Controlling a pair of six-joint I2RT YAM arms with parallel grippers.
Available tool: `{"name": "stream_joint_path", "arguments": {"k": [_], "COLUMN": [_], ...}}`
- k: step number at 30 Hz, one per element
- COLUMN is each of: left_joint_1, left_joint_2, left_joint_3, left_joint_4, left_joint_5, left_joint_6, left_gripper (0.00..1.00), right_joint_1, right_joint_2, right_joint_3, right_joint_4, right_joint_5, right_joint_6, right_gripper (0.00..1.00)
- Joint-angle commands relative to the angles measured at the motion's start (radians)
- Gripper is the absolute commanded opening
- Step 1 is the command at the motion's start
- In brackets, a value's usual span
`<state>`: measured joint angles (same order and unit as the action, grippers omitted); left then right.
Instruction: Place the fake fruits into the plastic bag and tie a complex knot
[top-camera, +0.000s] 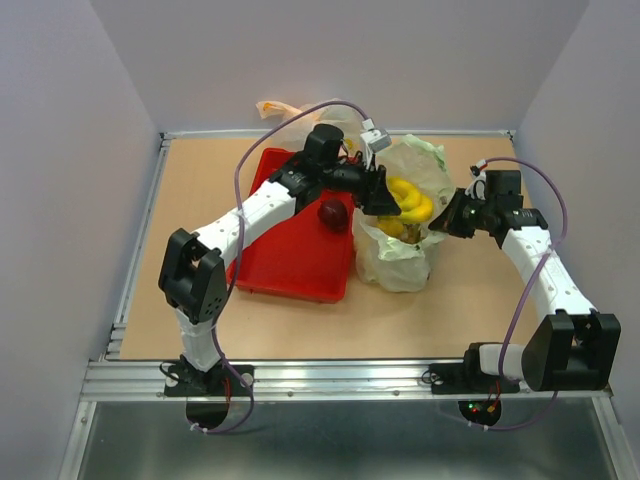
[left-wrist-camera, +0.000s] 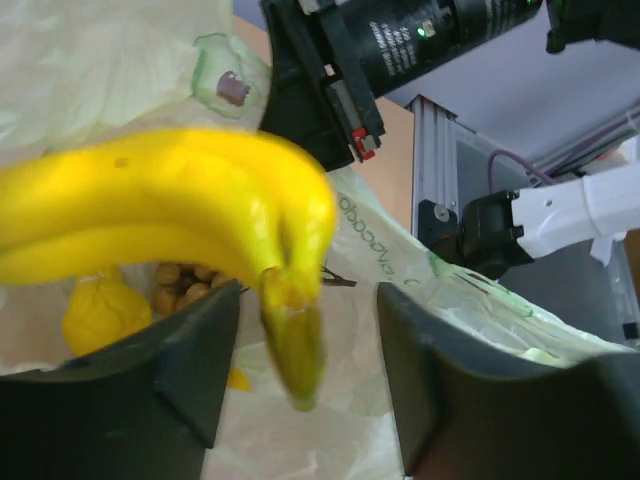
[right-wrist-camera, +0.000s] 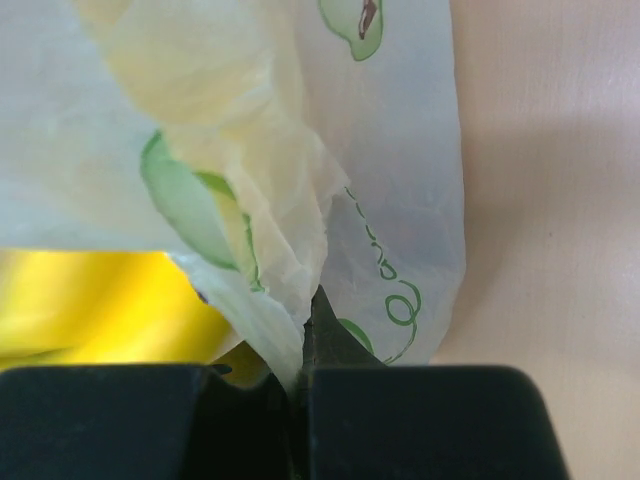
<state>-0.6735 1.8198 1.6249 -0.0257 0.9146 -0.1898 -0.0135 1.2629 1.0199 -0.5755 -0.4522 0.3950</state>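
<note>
1. Bananas (left-wrist-camera: 170, 200), the yellow pair, lie right off the tips of my left tool (top-camera: 385, 205), over the open mouth of the plastic bag (top-camera: 400, 262). Their stem end dips into the gap between my two fingers (left-wrist-camera: 200, 350).
2. My left tool is spread wide and clamps nothing, with a bare gap on either side of the stem. I cannot tell whether the pair is resting on what lies in the bag or hanging free.
3. Their long axis runs crosswise to my reach, from one finger's side off past it. They sit flat across the mouth, not end-down into it. I judge they will settle sideways on top of the load.
4. Below and beyond them, deeper in the bag, I make out the mango (left-wrist-camera: 100, 312) and the berries (left-wrist-camera: 185, 285).
5. My right tool (right-wrist-camera: 300, 375) is clenched on a fold of the bag's rim, on the side of the bag away from my left tool. That grip holds the mouth up.
6. One dark red apple (top-camera: 333, 212) sits on the red tray (top-camera: 290, 255), close under my left forearm and just behind that tool, apart from the bag. It is well away from my right tool, so I judge the next fetch falls to my left. The green apple is not in sight, and nothing is tied yet.
</note>
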Motion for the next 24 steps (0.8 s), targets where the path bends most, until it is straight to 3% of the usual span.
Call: {"name": "stream_joint_path", "arguments": {"k": [1, 6, 9, 11, 14, 15, 17, 21, 24], "left_joint_1": [-0.052, -0.029, 0.07, 0.147, 0.245, 0.249, 0.249, 0.249, 0.249], "left_joint_2": [-0.134, -0.227, -0.339, -0.44, -0.514, -0.514, -0.476, -0.358, -0.268], "left_joint_3": [0.021, -0.008, -0.131, -0.296, -0.411, -0.421, -0.413, -0.444, -0.386], "left_joint_4": [0.012, -0.063, 0.091, 0.291, 0.284, 0.256, 0.144, 0.138, 0.078], "left_joint_5": [-0.007, 0.067, 0.032, -0.011, -0.239, -0.399, -0.515, -0.557, -0.636], "left_joint_6": [0.237, 0.354, 0.195, 0.018, -0.006, -0.011, -0.016, -0.008, -0.078], "left_gripper": [0.86, 0.91, 0.91, 0.91, 0.96, 0.96, 0.99, 0.99, 0.99], "right_joint_1": [-0.003, -0.003, -0.003, -0.003, -0.003, -0.005, -0.003, -0.003, -0.003], "right_joint_2": [-0.025, -0.01, 0.0, 0.004, 0.004, 0.006, 0.007, 0.019, 0.02], "right_joint_3": [0.054, 0.068, 0.077, 0.078, 0.078, 0.075, 0.075, 0.072, 0.074], "right_joint_4": [0.023, 0.023, 0.023, 0.023, 0.023, 0.023, 0.022, 0.022, 0.022], "right_joint_5": [0.0, 0.003, 0.007, 0.01, 0.012, 0.012, 0.015, 0.017, 0.023], "right_joint_6": [-0.018, -0.021, -0.022, -0.021, -0.021, -0.022, -0.025, -0.027, -0.028], "right_gripper": [0.01, 0.0, 0.0, 0.0, 0.01, 0.0, 0.0, 0.0, 0.0]}}
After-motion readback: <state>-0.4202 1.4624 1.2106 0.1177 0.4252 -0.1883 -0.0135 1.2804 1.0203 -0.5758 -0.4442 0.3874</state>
